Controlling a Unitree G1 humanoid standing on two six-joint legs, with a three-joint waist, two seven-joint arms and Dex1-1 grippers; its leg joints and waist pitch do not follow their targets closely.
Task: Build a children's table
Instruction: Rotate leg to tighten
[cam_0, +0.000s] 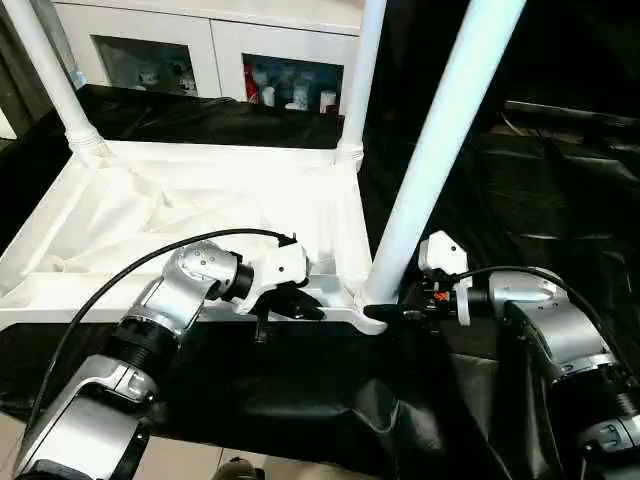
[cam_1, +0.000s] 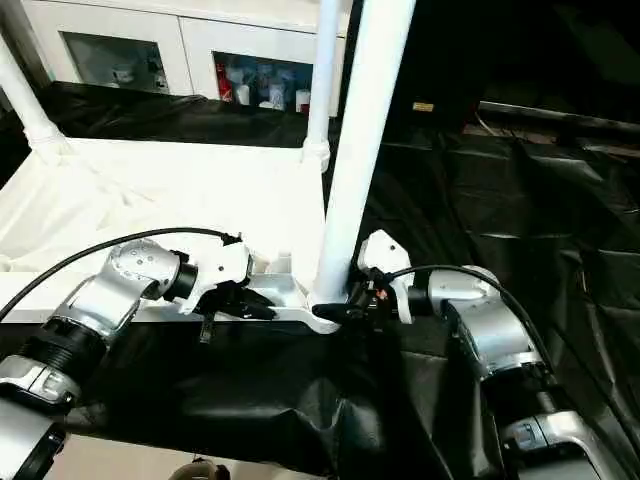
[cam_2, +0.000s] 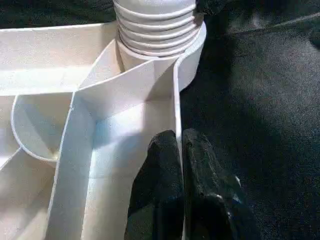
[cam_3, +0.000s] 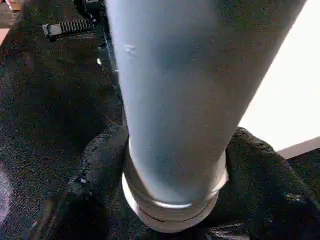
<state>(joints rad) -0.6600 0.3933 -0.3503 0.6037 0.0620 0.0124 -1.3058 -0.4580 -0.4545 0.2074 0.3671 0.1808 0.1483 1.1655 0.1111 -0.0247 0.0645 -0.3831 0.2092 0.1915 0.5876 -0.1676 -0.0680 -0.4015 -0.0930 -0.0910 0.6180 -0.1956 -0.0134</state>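
White plastic tabletop (cam_0: 150, 210) lying upside down on black-draped bench (cam_0: 300, 400), ribbed underside facing up. Three white tube legs standing in corner sockets: far left leg (cam_0: 45, 70), far right leg (cam_0: 362, 70), and near right leg (cam_0: 440, 140) rising tilted from the corner nearest the arms. Near right leg's ridged foot seated in its round socket (cam_2: 192, 55).

Left claw (cam_2: 181, 165) pinched shut on the tabletop's near rim, one finger inside the rim wall and one outside, just beside that socket. Right claw (cam_3: 172, 175) wrapped around the near right leg's base, black fingers (cam_3: 100, 170) pressing on both sides of the tube just above the socket collar.

Black cloth spreading wrinkled under and around the tabletop. White cabinet (cam_0: 210, 40) with glass doors behind the bench, small items on its shelves.
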